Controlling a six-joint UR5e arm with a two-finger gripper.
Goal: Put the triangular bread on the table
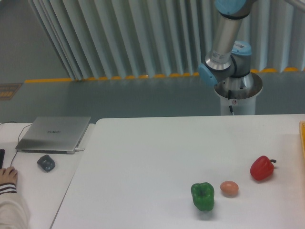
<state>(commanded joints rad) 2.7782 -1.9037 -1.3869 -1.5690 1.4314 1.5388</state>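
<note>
At the near left corner, about 8 o'clock, a person's hand (8, 176) in a striped cuff rests on the side desk (33, 191). Just beyond it lie a small grey mouse (46, 163) and then a shut silver laptop (54, 134), the mouse well apart from, the laptop's right edge almost at, the seam where the desk meets the counter (143, 162). On the counter the nearest thing is a green pepper (203, 196) at about 5 o'clock, close to the front edge; a brown egg (229, 188) lies just beside it to the right, not touching, and a red pepper (262, 168) sits farther right at 4 o'clock, near the right edge. A sliver of yellow (302, 138) shows at that right edge, cut off by the frame. The counter's whole left and middle, back to its far edge, is bare white surface. Past the far edge, at 1 o'clock, the arm (224, 43) rises from its round base (237, 90) and leaves the frame at the top; the gripper is out of view, so its state cannot be told. The bread is nowhere in view, so neither its place nor its look can be told.
</note>
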